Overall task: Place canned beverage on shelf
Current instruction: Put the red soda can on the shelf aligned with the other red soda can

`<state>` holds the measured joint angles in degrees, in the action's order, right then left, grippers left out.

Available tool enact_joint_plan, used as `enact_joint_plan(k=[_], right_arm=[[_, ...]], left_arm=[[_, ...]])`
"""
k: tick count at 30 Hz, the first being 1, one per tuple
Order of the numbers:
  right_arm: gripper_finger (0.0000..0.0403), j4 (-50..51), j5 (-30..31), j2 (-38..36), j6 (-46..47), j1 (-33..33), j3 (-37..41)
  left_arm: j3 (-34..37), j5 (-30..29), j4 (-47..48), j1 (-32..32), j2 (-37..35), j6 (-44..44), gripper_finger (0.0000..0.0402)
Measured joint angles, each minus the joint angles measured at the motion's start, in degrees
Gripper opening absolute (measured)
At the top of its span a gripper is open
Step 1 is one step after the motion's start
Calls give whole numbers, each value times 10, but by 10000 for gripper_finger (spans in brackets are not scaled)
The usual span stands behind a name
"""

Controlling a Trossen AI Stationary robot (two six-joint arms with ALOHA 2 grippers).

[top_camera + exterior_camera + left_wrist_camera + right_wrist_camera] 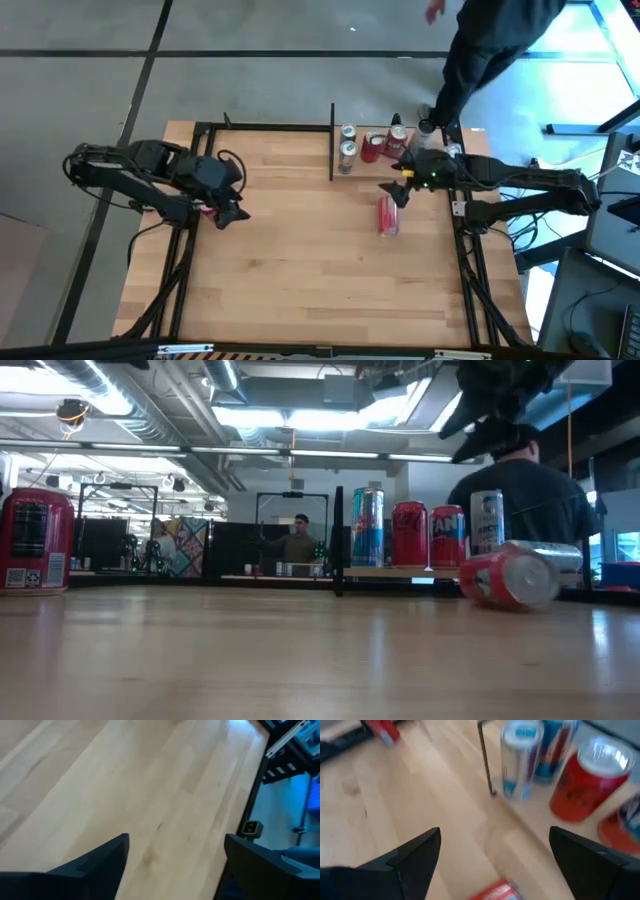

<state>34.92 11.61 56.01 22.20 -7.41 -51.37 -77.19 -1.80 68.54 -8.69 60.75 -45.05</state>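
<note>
High view: we see a red can point(388, 215) lying on its side on the surface point(290, 260), near the shelf point(375, 165); right claw point(396, 190) above it, fingers apart.
Low view: can point(510, 578) in front of the shelf point(400, 571).
Left wrist view: left claw point(175, 851) spread over bare wood.
</note>
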Motion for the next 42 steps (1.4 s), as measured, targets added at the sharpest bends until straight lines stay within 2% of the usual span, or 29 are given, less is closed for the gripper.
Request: enact_joint_plan(k=[5,9,11,15,20,25,27,30,35,40,42], right_arm=[[358,81,-28,5,72,41,0],[358,112,-89,16,110,120,12],[358,117,-95,18,110,168,24],[358,136,-52,21,106,237,61],[358,132,-17,27,144,264,104],[358,110,9,31,217,261,149],[358,87,-5,31,240,262,165],[358,72,-11,31,260,278,186],[358,61,53,31,256,300,208],[358,50,116,35,256,299,221],[358,58,118,36,259,299,224]], left_arm=[[1,0,-4,1,26,6,369],[1,-6,-52,-9,48,45,392],[1,-9,-79,-13,65,78,394],[1,-34,-121,-15,100,144,395],[1,-54,-176,7,183,221,396],[1,-7,-310,52,304,289,396],[1,22,-368,66,353,316,396],[2,29,-448,76,414,356,396],[2,29,-528,76,488,420,396],[2,30,-601,77,536,422,396],[2,30,-620,77,556,421,396]])
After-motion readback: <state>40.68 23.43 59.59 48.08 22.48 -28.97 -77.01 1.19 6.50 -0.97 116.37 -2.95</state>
